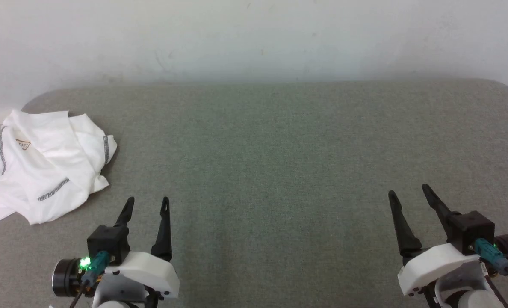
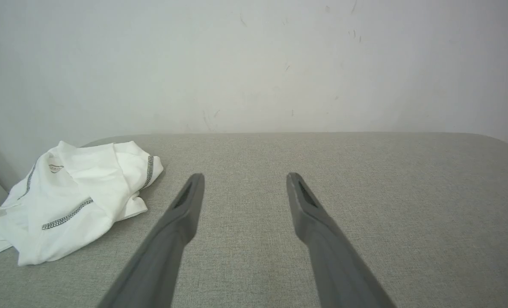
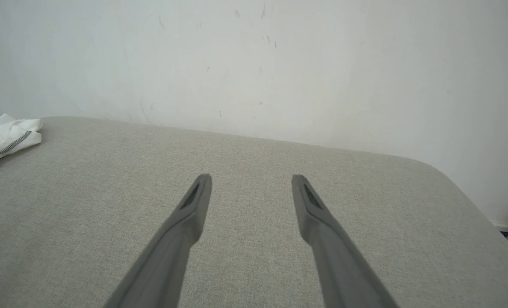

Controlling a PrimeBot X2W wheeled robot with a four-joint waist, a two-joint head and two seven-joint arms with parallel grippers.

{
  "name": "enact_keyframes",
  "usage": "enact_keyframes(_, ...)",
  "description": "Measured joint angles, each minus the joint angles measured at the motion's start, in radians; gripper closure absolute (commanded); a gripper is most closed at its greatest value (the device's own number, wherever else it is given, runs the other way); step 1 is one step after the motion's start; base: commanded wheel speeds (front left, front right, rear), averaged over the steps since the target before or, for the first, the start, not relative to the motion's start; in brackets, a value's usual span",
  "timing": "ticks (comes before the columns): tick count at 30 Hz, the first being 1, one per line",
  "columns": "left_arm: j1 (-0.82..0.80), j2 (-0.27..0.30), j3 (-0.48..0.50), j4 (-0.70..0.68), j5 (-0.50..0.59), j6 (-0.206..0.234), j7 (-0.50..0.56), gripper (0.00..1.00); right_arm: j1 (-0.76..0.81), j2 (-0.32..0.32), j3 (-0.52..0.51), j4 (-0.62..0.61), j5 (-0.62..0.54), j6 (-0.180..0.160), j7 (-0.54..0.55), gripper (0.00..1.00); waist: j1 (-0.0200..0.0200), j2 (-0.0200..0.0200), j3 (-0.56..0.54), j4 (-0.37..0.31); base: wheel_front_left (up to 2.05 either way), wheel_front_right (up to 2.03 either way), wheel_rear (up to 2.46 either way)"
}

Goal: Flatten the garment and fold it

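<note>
I count one garment (image 1: 44,164), crumpled in a heap at the desk's (image 1: 279,149) far left edge. Two end effectors in sight: left end effector (image 1: 147,203) near the heap, spread wide, empty; right end effector (image 1: 408,190) well apart, equally wide, empty.

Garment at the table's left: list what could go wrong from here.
1. The garment lies crumpled at the table's far left edge, part of it seemingly over the edge; a tug could slide it off.
2. Its layers overlap, so the open left gripper may pinch several at once.
3. The open right gripper sits far across the table, so its reach may be awkward.
</note>
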Motion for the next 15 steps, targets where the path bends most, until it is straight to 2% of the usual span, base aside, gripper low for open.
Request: enact_keyframes(15, -0.001, 0.0, 0.003, -0.001, -0.047, 0.0, -0.032, 0.0, 0.001, 0.0, -0.001, -0.011, 0.01, 0.0, -0.03, 0.0, 0.0, 0.0, 0.002, 0.058, 0.0, 0.0, 0.0)
